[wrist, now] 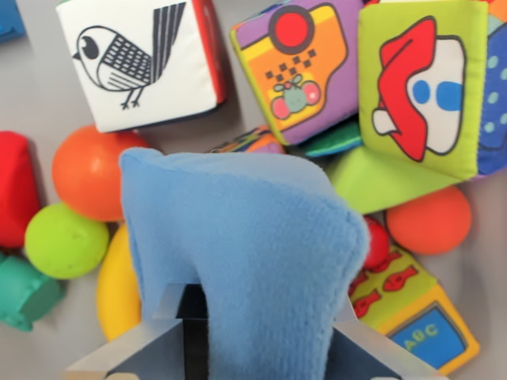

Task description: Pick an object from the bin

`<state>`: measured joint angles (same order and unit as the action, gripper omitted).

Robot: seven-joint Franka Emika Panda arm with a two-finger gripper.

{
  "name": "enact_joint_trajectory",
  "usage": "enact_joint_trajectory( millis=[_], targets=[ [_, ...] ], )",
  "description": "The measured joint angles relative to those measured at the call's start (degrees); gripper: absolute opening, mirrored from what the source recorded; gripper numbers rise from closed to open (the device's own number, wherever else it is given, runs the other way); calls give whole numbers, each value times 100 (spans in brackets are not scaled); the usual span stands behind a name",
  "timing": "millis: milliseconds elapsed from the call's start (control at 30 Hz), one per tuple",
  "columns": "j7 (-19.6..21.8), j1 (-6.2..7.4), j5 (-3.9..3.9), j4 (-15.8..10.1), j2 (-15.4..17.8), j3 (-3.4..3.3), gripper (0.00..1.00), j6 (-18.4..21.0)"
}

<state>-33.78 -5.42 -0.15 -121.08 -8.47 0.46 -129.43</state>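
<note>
In the wrist view, the fingers [238,336] are sitting at the bottom of the picture, and they are squeezing a soft blue block [238,245]. The block is bulging up between them and is filling the middle of the picture, so it looks like the pinch is tight. The blue block is the thing being picked, and it is already in the grip, not lying with the other toys.

Under it, the grey bin floor [32,87] is showing, and lots of toys are lying on it. A white bird block [139,59] is lying far and to the wrist view's left. A purple picture block [301,67] is lying far in the middle, and a green block with a red and white picture is lying to the wrist view's right. An orange ball [87,170] and a green ball [63,241] are sitting on the left, just beside the blue block. A yellow toy [117,289] is peeking out from behind it. A second orange ball [432,222] and an ABC block [416,309] are lying on the right.

I think the grabbing part is done and the lifting part is going on now. Next, the arm needs to be going straight up, holding tight, so the squashy block is not slipping out or bumping the balls.
</note>
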Motion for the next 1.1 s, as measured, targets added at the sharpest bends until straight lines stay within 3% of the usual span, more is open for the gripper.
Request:
enact_joint_trajectory(
  millis=[400, 1100],
  targets=[
    [0, 0, 0, 360, 381, 0, 0, 730],
    [-6, 0, 0, 1123, 719, 0, 0, 1829]
  ],
)
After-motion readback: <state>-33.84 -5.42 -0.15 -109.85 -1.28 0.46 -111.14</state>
